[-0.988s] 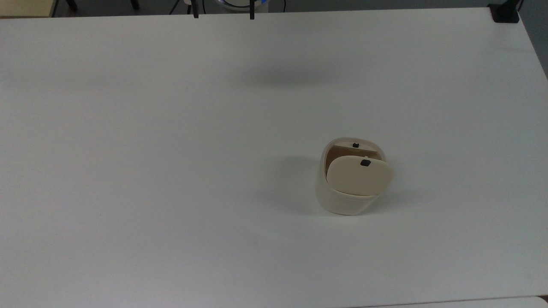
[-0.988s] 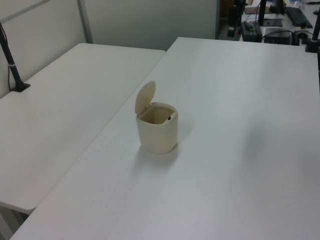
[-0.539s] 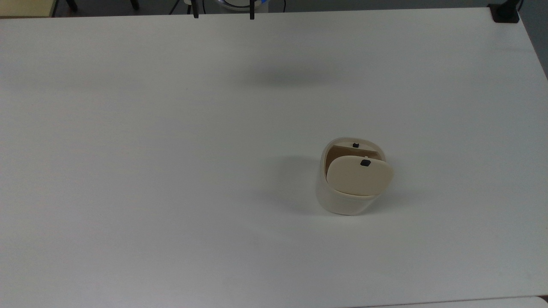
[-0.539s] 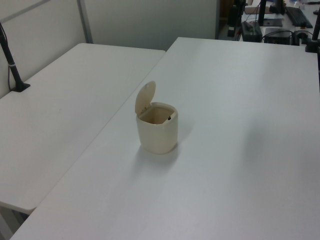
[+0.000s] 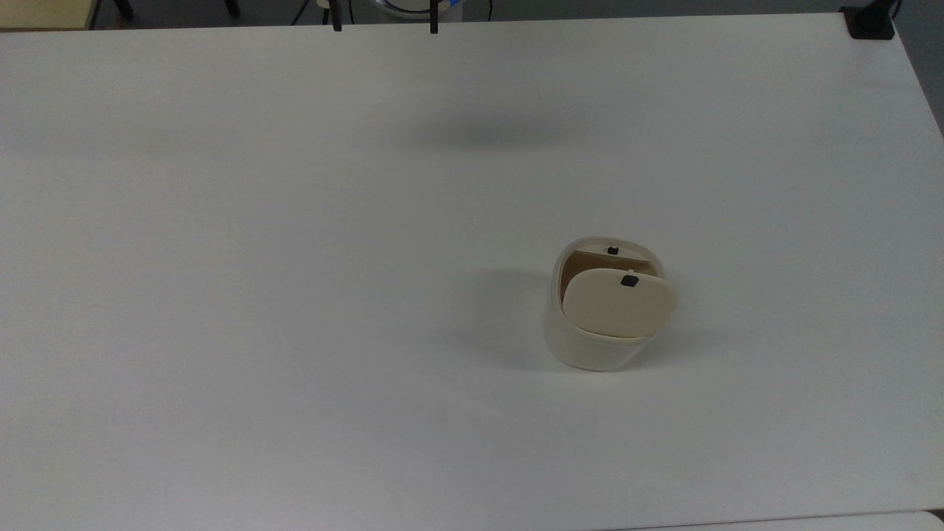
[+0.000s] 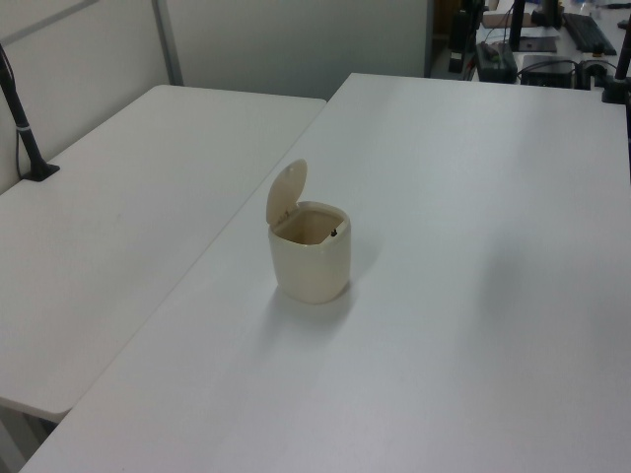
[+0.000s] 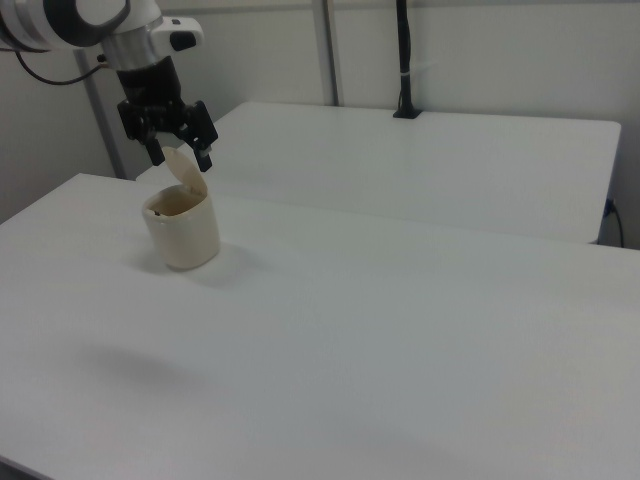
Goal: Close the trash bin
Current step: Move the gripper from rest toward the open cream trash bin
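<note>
The trash bin (image 5: 599, 346) is a small cream pot standing on the white table (image 5: 295, 295), right of centre in the top view. Its hinged lid (image 5: 618, 304) is raised, leaving the brown inside and a small black latch (image 5: 629, 281) exposed. In the left view the trash bin (image 6: 312, 264) has its lid (image 6: 287, 191) tilted up at the back left. In the right view my gripper (image 7: 181, 158) hangs open, in line with the lid (image 7: 187, 172) of the trash bin (image 7: 183, 232), with nothing between its fingers. It is well above the lid, not touching it.
A second white table (image 6: 118, 227) adjoins on the left view's left, with a black clamp post (image 6: 25, 133) on it. A black clamp (image 5: 870, 22) sits at the top view's upper right corner. A soft shadow (image 5: 479, 134) lies on the table away from the bin.
</note>
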Available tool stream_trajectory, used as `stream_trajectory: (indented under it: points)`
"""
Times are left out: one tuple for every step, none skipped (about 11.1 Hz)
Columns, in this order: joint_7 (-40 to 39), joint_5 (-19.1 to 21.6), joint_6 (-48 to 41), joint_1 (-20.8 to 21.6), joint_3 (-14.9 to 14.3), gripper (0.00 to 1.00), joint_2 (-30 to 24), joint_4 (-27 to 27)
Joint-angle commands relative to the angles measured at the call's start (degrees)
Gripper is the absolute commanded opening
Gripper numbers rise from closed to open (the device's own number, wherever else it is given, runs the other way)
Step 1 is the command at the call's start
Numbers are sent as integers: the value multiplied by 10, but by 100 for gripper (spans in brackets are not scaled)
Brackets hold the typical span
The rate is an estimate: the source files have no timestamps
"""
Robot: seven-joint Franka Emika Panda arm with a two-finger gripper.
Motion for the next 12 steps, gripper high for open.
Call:
stream_trajectory:
  points:
    - [-15,13,9,0,-4,100,-6,-10]
    - [-17,13,11,0,-4,100,-4,-10]
    - [-28,14,13,1,-4,100,4,-10]
    - [-43,15,15,1,-4,100,8,-6]
    - [-47,16,26,2,-4,100,14,-3]
    - [-47,15,51,6,-3,100,14,4]
    - [-46,16,72,8,0,100,16,6]
    - [-39,17,100,14,3,100,27,10]
    - [-21,16,123,21,3,100,34,17]
    - [17,15,146,24,3,100,42,18]
    - [78,21,170,33,3,100,49,24]
    - [152,26,189,46,3,100,70,40]
